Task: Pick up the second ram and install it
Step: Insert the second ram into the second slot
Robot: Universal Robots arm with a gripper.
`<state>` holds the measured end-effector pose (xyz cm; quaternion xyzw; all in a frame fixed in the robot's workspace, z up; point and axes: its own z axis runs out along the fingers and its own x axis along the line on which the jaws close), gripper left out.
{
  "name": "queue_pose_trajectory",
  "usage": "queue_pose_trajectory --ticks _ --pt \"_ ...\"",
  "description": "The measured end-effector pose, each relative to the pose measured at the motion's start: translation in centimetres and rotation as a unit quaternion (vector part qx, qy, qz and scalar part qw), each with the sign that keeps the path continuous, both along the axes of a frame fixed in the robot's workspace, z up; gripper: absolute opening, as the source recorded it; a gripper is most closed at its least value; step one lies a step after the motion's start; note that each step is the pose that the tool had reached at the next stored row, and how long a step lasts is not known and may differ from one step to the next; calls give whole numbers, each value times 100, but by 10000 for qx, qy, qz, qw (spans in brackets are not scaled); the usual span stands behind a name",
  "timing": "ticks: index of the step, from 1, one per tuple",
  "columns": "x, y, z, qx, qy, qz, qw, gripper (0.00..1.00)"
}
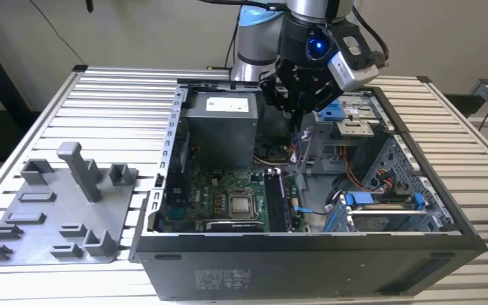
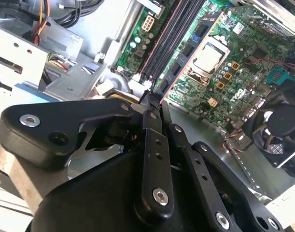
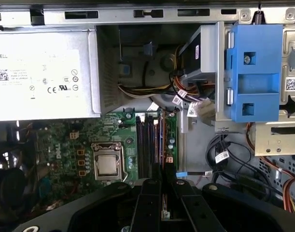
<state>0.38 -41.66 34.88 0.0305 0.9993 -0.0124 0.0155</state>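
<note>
My gripper hangs above the open computer case, shut on the second ram, a thin dark-blue board. In the first wrist view the ram is seen edge-on, a narrow line running out from between my fingertips. It is held well above the green motherboard, hanging end-down near the black memory slots, which lie beside the square silver chip. The second wrist view has my fingers pressed together on the ram's end, behind the far end of the slots.
A grey tray with upright posts sits on the slatted table at the exterior view's left. Inside the case are the grey power supply, bundled cables, a blue drive bracket and a black fan.
</note>
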Motion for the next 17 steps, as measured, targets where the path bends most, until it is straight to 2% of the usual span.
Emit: queue_pose_trajectory --ticks 17 --pt "0 0 -165 -23 0 0 10000 14"
